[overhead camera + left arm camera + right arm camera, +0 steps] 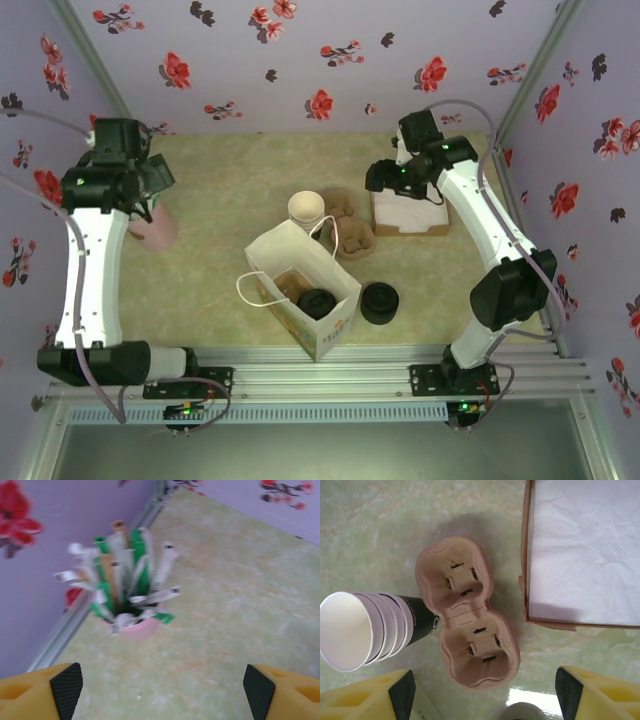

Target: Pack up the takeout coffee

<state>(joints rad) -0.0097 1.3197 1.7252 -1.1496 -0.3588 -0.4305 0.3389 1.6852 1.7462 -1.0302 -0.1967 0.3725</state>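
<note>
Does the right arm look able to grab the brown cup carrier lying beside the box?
Probably yes. The right gripper hangs right over the cup carrier with its jaws open, and nothing covers the carrier. The stack of cups stands close on one side, so it might get nudged.

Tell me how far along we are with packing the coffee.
Done, it seems: a lidded cup sits in a carrier inside the bag. In hand: nothing. The left gripper hangs open over the sachet cup, and the right gripper is open over a spare carrier beside the napkin box. Left, probably: extras such as sachets or napkins.
</note>
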